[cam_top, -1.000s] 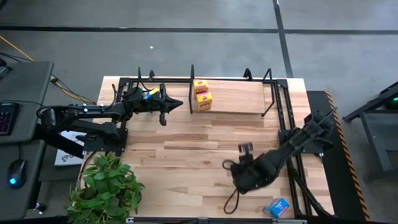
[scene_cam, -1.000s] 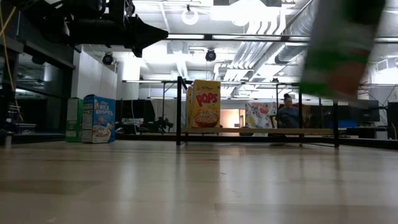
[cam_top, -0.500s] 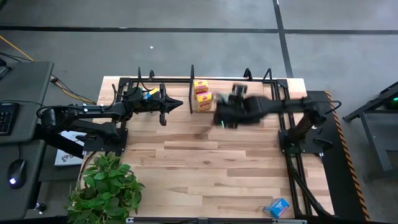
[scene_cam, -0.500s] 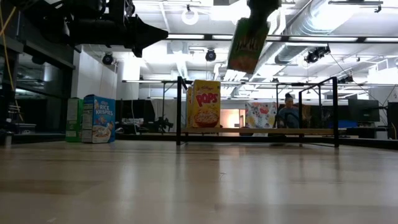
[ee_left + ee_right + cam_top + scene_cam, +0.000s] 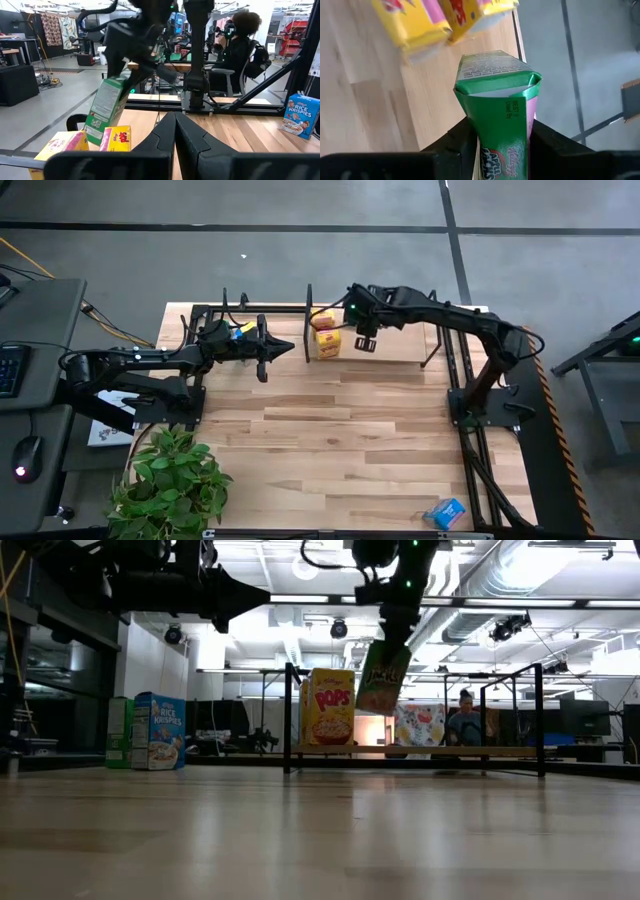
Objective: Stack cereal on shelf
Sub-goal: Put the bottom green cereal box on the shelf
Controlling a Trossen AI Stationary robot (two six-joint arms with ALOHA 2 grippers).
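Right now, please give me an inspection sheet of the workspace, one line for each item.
Surface: striped wooden tabletop, mostly bare.
Job's things: two yellow boxes on the shelf; green box held tilted above it; blue box at the near right edge.
Clutter: potted plant.
Grippers: right gripper shut on the green box; left gripper shut, empty, waiting left of the shelf.
Cables: black ones along the table's right side.
Surroundings: seated person beyond the table.

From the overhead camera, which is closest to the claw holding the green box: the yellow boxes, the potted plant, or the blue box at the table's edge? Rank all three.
Measured from the right gripper, shut on the green box above the shelf:
1. Yellow boxes: right beside it, on the shelf.
2. Blue box: near edge of the table, on the right arm's side.
3. Potted plant: near corner on the left arm's side, somewhat farther.
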